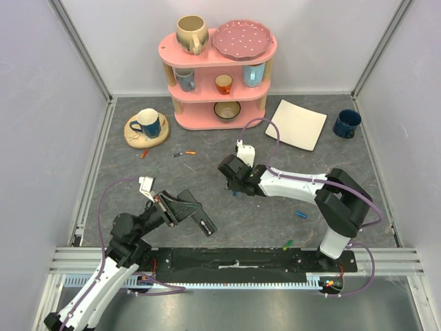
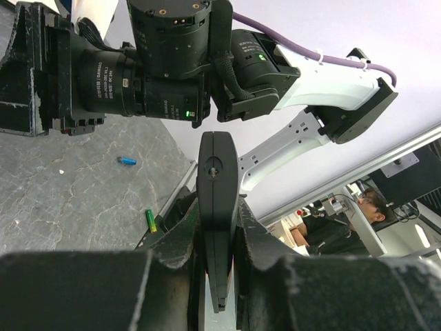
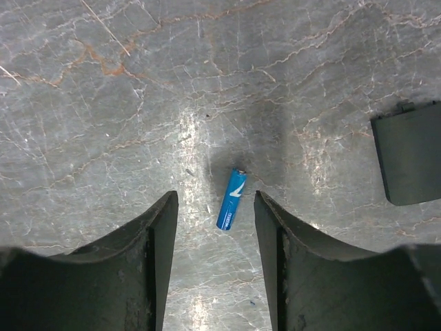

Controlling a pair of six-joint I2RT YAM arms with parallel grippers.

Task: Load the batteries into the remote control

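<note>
L gripper point(image 2: 217, 231) clamped on the remote control point(image 2: 216, 172), held off the table point(image 1: 275, 207) nr its near edge. R gripper point(image 3: 215, 207) open, jaws either side of a blue battery point(image 3: 231, 200) lying mid-table. Green battery point(image 1: 287, 244) by the near edge, right side.

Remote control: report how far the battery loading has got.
Done: the left gripper grips the remote control. In hand: the right gripper, jaws open, straddles a blue battery on the table. Left: gripping and loading it; a green battery also lies loose.
</note>
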